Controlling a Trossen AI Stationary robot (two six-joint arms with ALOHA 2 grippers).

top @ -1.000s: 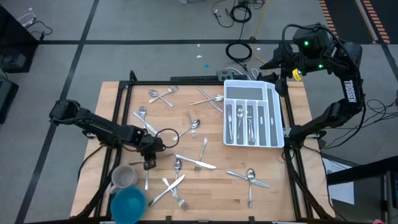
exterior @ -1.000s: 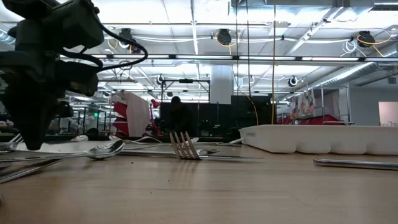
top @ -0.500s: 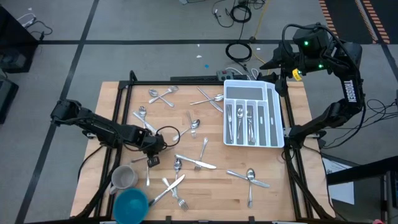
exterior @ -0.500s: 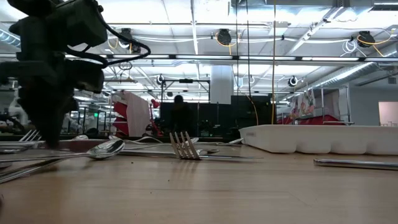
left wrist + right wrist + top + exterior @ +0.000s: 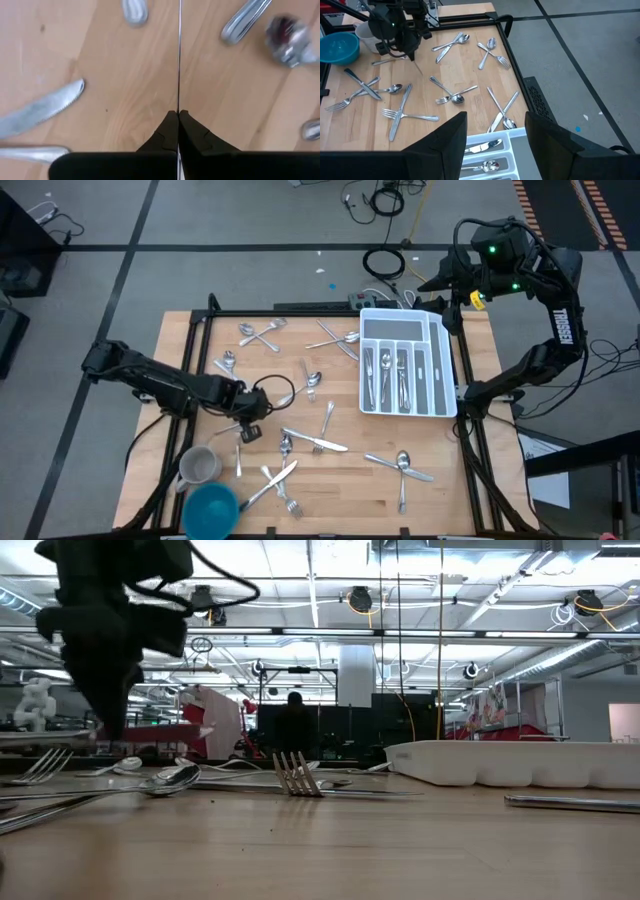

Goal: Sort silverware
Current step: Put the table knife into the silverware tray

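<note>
Along the near edge of the table (image 5: pixel 440 510), by its left corner, we saw a blue bowl (image 5: pixel 208 508) with a grey mug (image 5: pixel 198 465) just beyond it. Loose silverware (image 5: pixel 275 480) lay beside them: a knife and a fork crossed over each other, and, further toward the right edge, a spoon and a knife (image 5: pixel 403 467) lying across one another.

A little farther in, left of the table's middle, the left gripper (image 5: pixel 250 428) hung above the wood. Its fingers (image 5: pixel 167 132) were clenched tight on one slim piece of cutlery (image 5: pixel 179 60), which we saw edge-on as a thin line running straight out from the tips. We could not tell whether that piece was a knife, a fork or a spoon. Below it, apart from it, a serrated knife (image 5: pixel 42 107) and several handles lay on the table.

Around the middle of the table more forks and spoons (image 5: pixel 318 442) were scattered, some overlapping.

Toward the far right corner stood the white tray (image 5: pixel 437 370), with several pieces already lying in its long compartments. Near the far edge, two crossed pairs (image 5: pixel 262 333) of cutlery lay left of the tray.

Beyond the far right corner, off the table, the right gripper (image 5: pixel 496 142) hung high, released and holding nothing.
</note>
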